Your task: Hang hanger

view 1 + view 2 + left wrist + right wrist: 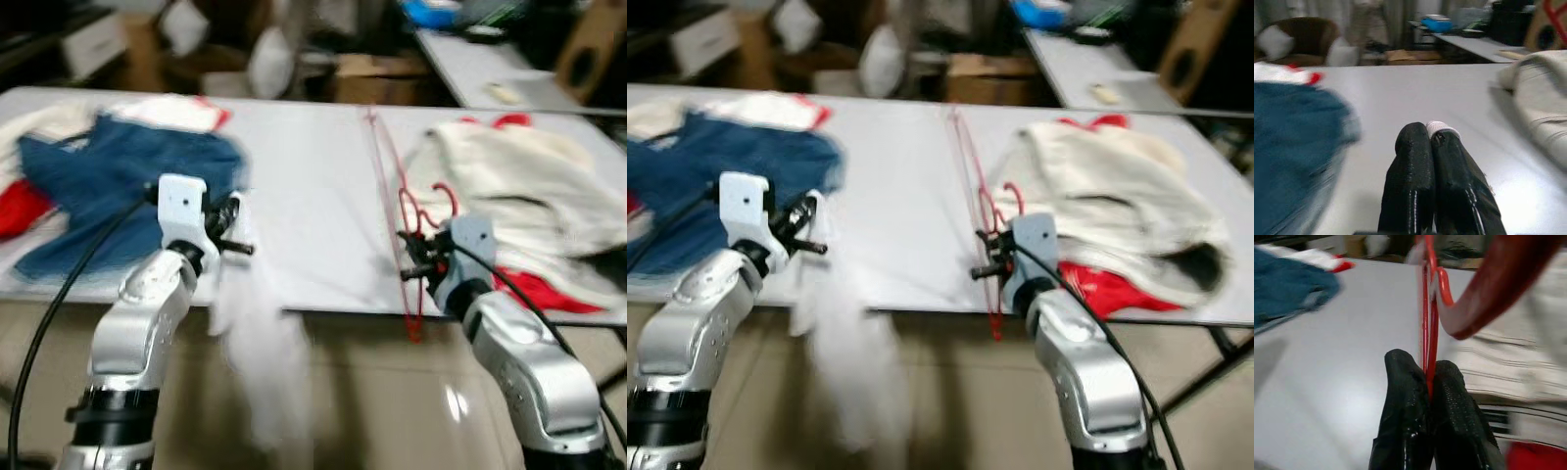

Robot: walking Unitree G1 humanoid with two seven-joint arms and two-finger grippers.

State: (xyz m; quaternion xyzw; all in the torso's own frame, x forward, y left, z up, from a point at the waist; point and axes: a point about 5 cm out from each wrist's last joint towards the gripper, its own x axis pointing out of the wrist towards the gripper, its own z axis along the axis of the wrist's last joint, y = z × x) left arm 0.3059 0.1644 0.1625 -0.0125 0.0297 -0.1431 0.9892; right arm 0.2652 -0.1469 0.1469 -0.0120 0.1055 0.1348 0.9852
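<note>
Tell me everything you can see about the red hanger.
The hanger is thin, glossy red, plastic by the look, with a curved hook and long slim bars. It is held up over the white table, one end past the near edge, beside the cream garment. The right pincer is shut on one of its bars near the hook.

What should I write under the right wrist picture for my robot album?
Right gripper pinching a red hanger over the white table, cream clothes beside it.
</note>
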